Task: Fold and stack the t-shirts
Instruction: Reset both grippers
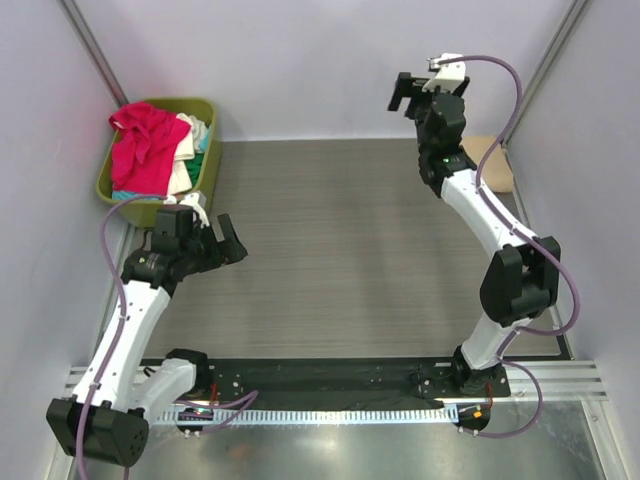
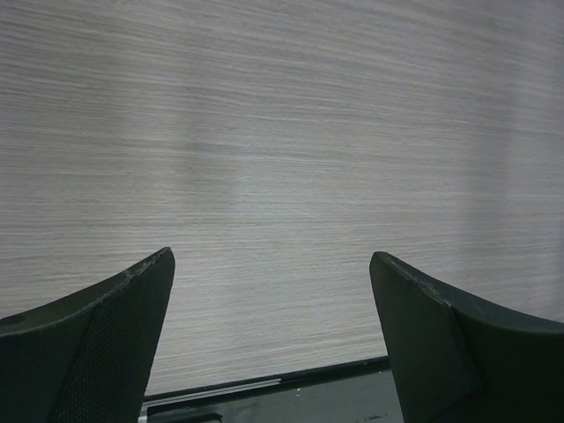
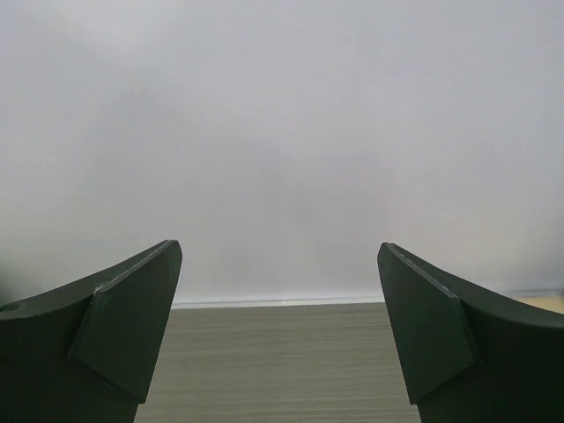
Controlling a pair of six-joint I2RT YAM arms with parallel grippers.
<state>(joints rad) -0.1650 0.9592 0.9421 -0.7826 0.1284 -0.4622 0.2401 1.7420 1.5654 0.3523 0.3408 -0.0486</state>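
A bright pink-red t-shirt (image 1: 143, 148) lies crumpled on top of the pile in the basket at the far left, with a cream-white t-shirt (image 1: 184, 160) and a bit of teal-green t-shirt (image 1: 204, 140) beside it. A tan board lies flat at the far right, partly hidden behind the right arm. My left gripper (image 1: 218, 238) (image 2: 273, 264) is open and empty over bare table, just in front of the basket. My right gripper (image 1: 405, 95) (image 3: 280, 256) is open and empty, raised near the back wall and facing it.
The olive-green plastic basket (image 1: 208, 105) stands in the far left corner against the walls. The grey wood-grain table (image 1: 330, 250) is enclosed by pale walls on three sides. A black strip and a metal rail (image 1: 330, 385) run along the near edge by the arm bases.
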